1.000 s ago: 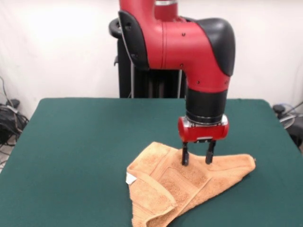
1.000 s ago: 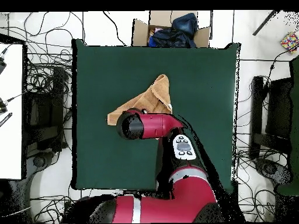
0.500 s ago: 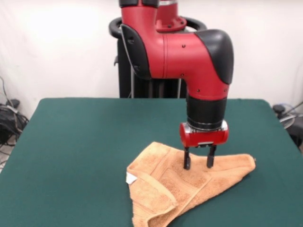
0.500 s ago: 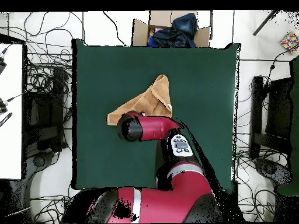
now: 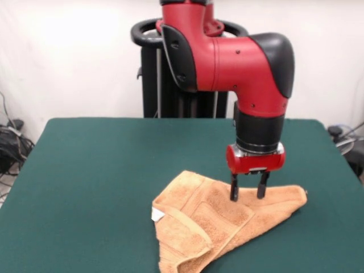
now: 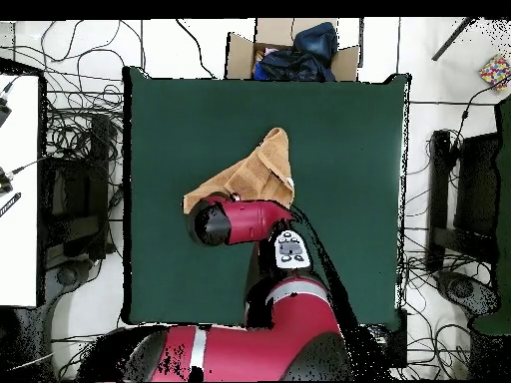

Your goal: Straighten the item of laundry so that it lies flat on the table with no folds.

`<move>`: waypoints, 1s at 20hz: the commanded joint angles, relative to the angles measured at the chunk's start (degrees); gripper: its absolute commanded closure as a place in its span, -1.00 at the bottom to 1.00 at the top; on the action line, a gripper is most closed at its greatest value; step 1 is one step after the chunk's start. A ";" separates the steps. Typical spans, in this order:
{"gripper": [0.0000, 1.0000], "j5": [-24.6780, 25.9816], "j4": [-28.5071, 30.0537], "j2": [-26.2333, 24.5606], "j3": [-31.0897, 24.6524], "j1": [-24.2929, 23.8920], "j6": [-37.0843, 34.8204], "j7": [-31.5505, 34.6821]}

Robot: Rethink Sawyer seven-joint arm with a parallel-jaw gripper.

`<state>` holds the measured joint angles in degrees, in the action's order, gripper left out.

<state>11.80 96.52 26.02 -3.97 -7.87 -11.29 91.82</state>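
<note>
The item of laundry point(image 5: 210, 224), an orange-tan towel, lies crumpled in a rough triangle on the green table point(image 5: 102, 170), folded over on itself, with a small white tag point(image 5: 156, 214) at its left corner. My gripper point(image 5: 247, 194) hangs open just above the towel's right part, its two dark fingers pointing down with nothing between them. In the overhead view the towel point(image 6: 255, 170) shows above the arm, which hides the gripper and the towel's lower edge.
A cardboard box with dark cloth point(image 6: 294, 50) sits beyond the table's top edge in the overhead view. Cables and stands surround the table. The towel's lower fold reaches the bottom edge of the front view.
The arm has shifted to the right over the towel, carrying the open gripper toward the towel's right corner. The towel has not moved.
</note>
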 commanded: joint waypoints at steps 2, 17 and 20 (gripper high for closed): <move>-1.00 -1.98 -2.87 -2.51 0.35 0.64 0.03 9.80; -1.00 -1.54 -5.90 -3.14 0.33 0.06 -1.86 8.17; -1.00 -1.54 -7.26 -3.61 0.24 -0.05 -2.57 7.60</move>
<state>11.81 93.83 23.72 -3.78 -7.58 -11.30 91.82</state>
